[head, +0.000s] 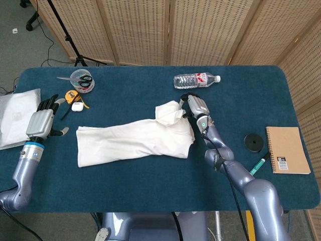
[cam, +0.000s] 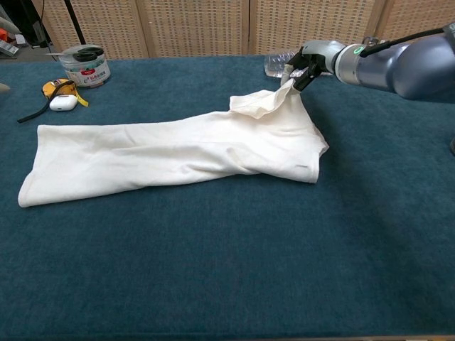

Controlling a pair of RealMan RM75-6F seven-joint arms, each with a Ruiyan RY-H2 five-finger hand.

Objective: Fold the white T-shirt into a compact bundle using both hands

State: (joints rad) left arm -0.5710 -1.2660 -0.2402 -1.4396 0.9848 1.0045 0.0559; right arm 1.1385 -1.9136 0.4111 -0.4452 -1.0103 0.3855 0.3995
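The table (head: 150, 191) is covered in dark blue cloth, with wicker screens (head: 200, 30) standing behind it. The T-shirt (head: 135, 140) lies in a long band across the middle of the table, its left end flat and its right end lifted into a bunched peak. In the chest view the shirt (cam: 170, 153) runs from the near left up toward the far right.

The right arm (head: 241, 181) reaches in from the near right. The right hand (head: 193, 106) has its fingers closed on the raised corner of the shirt, holding that cloth just above the table; the chest view shows the same hand (cam: 307, 64) pinching the fabric tip. The left arm (head: 22, 170) stands at the left edge, and the left hand (head: 42, 120) hovers with fingers spread, holding nothing, apart from the shirt's left end.

A white bag (head: 17, 118) lies at the far left edge, just beside the left hand. A notebook (head: 287, 149) sits at the right edge, with a black disc (head: 253, 141) and a green pen (head: 258, 164) near it. A water bottle (head: 195, 80) lies on its side behind the right hand. A round tin (head: 81, 80) with scissors (head: 75, 78) across its top stands at the far left, and a yellow tape measure (head: 72, 95) and a small white case (head: 76, 106) lie just in front of it.
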